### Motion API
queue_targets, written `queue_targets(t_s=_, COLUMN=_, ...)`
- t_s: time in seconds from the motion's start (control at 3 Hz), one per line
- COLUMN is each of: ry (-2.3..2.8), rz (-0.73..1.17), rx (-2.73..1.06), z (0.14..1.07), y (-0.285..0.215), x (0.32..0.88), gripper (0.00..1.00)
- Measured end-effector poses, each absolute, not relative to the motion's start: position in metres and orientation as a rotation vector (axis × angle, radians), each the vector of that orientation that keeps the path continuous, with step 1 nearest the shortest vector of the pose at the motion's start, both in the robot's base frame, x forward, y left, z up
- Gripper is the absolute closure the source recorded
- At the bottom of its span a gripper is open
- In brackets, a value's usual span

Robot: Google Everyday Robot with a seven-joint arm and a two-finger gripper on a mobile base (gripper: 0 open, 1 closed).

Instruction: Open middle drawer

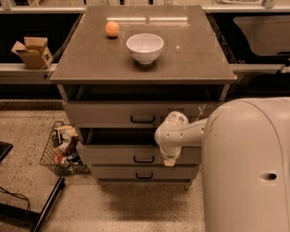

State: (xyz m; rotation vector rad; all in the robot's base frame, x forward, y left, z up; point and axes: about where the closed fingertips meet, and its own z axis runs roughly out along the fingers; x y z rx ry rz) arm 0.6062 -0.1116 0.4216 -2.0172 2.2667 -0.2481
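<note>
The grey cabinet has three stacked drawer fronts. The middle drawer (111,154) has a plain front with a small black bar handle (144,159) at its centre. A dark gap shows above it, under the top drawer (96,114), so it looks slightly drawn out. My gripper (169,161) hangs from a white wrist (170,135) and points down in front of the middle drawer. Its pale tip is just right of the handle, at the drawer's lower edge. The bottom drawer (111,172) is the shallowest.
A white bowl (145,48) and an orange (112,29) sit on the cabinet top (193,57). A wire basket of clutter (62,149) stands on the floor left of the cabinet. A cardboard box (33,51) sits on a left shelf. My big white arm shell (251,168) fills the lower right.
</note>
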Motion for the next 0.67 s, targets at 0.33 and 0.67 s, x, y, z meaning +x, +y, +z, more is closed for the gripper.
queue_targets(t_s=0.33, ry=2.269, rz=-0.254, rx=-2.033, z=0.4262, y=-0.1174, x=0.5985, gripper=0.82)
queue_targets(t_s=0.67, ry=2.269, rz=-0.255, rx=-2.033, z=0.4324, y=-0.1174, x=0.5974, gripper=1.00)
